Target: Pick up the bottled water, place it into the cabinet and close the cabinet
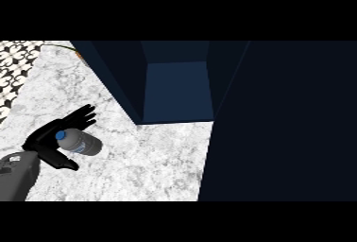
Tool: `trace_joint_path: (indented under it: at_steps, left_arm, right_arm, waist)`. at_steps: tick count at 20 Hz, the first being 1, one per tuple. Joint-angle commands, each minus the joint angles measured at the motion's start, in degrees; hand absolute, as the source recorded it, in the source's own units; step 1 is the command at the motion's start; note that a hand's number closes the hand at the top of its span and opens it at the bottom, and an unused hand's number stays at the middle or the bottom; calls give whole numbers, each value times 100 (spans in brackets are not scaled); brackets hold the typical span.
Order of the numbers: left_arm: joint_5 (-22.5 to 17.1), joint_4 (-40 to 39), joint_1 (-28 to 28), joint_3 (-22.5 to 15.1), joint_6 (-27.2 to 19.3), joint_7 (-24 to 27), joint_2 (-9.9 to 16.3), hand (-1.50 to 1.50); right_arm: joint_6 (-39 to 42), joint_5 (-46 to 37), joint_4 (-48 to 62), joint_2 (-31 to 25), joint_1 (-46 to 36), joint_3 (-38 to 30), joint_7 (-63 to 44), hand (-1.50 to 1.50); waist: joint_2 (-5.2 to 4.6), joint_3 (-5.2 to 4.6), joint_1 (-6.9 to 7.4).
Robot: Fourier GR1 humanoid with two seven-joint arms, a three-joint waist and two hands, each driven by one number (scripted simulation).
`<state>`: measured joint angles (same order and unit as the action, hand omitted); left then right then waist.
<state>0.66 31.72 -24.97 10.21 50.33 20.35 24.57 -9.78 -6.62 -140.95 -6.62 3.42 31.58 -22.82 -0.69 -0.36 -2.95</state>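
1. White marbled stone makes up the desk (140,160), with a patterned black-and-white strip at its ten o'clock corner and a dark blue cabinet (178,90) standing open toward twelve o'clock.
2. Its door (279,123) appears to be the large dark panel swung out across the three o'clock half.
3. Bottled water (79,142), clear with a blue cap, stands upright at about nine o'clock, cap up.
4. One robot hand (59,137), the left, is beside the bottle: fingers spread and straight toward one o'clock, thumb out toward five o'clock. It is touching or nearly touching, not curled round it.
5. The other hand is not in sight.
6. Judged step: securing the grasp. The fingers and thumb should curl round the bottle's body, not the cap.
7. Next, lift clear of the desk and carry it toward one o'clock, keeping clear of the cabinet's near wall.
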Motion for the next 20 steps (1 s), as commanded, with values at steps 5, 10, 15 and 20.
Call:
trace_joint_path:
  at_steps: [5, 10, 15, 20]
  left_arm:
    - [435, -641, -11, -247, -7, 1471, -218, -150]
    - [439, -1019, -228, -256, -265, 1686, -434, -150]
    - [225, -1303, -604, -125, -2, 1636, -362, 150]
    - [325, -1245, -421, -363, 131, 1936, -688, 150]
  right_arm:
    - [-114, -356, -564, -238, 296, 84, -135, -150]
    - [-194, -466, -403, -285, 368, 358, 35, -150]
    - [-214, -396, -404, -294, 139, 293, -11, -150]
    - [-251, -274, -402, -410, 87, 111, -165, -150]
  waist:
    - [13, 1, -16]
    - [12, 0, -57]
    - [6, -3, -35]
    - [10, -2, 13]
